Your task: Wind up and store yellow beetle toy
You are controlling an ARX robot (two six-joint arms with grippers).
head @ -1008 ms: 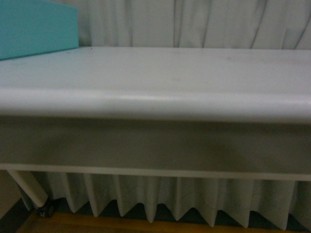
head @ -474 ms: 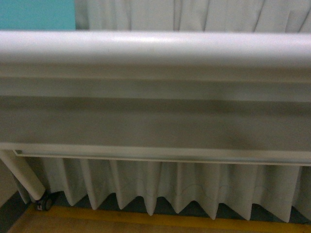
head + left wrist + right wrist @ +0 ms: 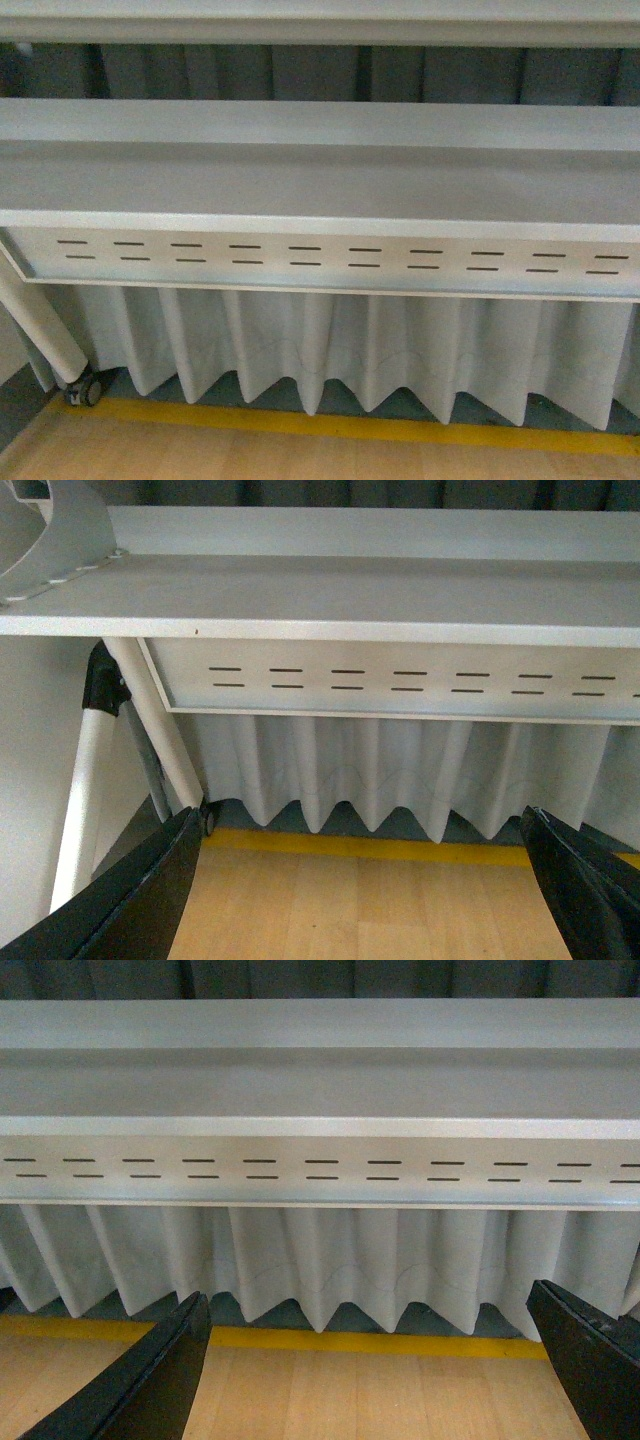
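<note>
**Both claws spread wide beneath the table**

From where I stand, every camera looks under the grey table [image 3: 320,185], at its slotted panel [image 3: 330,258] and the pleated white curtain [image 3: 330,345] hanging behind. The left gripper [image 3: 365,900] and right gripper [image 3: 370,1375] each hold their dark fingers far apart, gripping nothing, above the wooden floor [image 3: 350,1400] with its yellow stripe [image 3: 350,425]. The yellow beetle toy shows in no view, possibly up on the tabletop.
</note>
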